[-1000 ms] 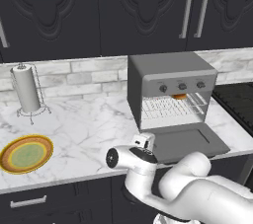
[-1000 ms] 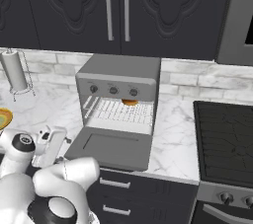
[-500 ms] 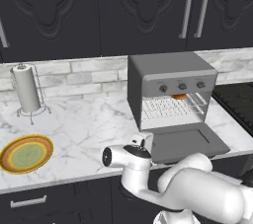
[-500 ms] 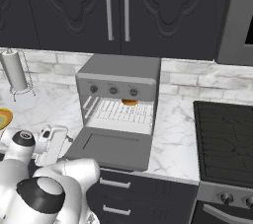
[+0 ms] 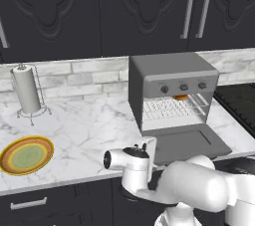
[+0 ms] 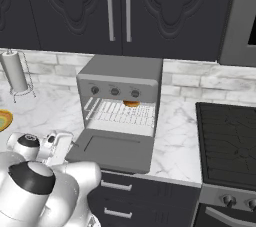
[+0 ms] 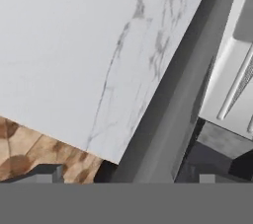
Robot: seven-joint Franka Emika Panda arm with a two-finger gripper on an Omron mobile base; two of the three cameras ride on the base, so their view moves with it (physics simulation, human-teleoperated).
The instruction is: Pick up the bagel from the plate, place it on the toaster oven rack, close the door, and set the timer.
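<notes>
The bagel (image 5: 181, 97) lies on the rack (image 5: 172, 108) inside the toaster oven (image 5: 172, 83), at the rack's back right corner under the knobs; in the right base view the bagel (image 6: 131, 104) shows as a small orange patch at the rear of the rack (image 6: 122, 113). The door (image 5: 186, 144) hangs open, folded down flat over the worktop (image 5: 89, 130) edge (same in the right base view, door (image 6: 111, 148) level, window panel facing up).

The end effector (image 5: 148, 150) sits low at the front edge of the worktop, just left of the open door's near corner. The bagel is up and back from it, well apart, with the whole door between them. In the right base view the end effector (image 6: 56, 146) is just beside the door's left edge.

Finger opening: cannot tell. The tips (image 7: 47, 173) barely rise at the bottom of the hand view, and nothing is seen between them.

The plate (image 5: 26, 155) rests bare on the worktop at far left, well apart from the end effector. A paper towel roll (image 5: 26, 89) stands upright behind the plate, by the backsplash.
</notes>
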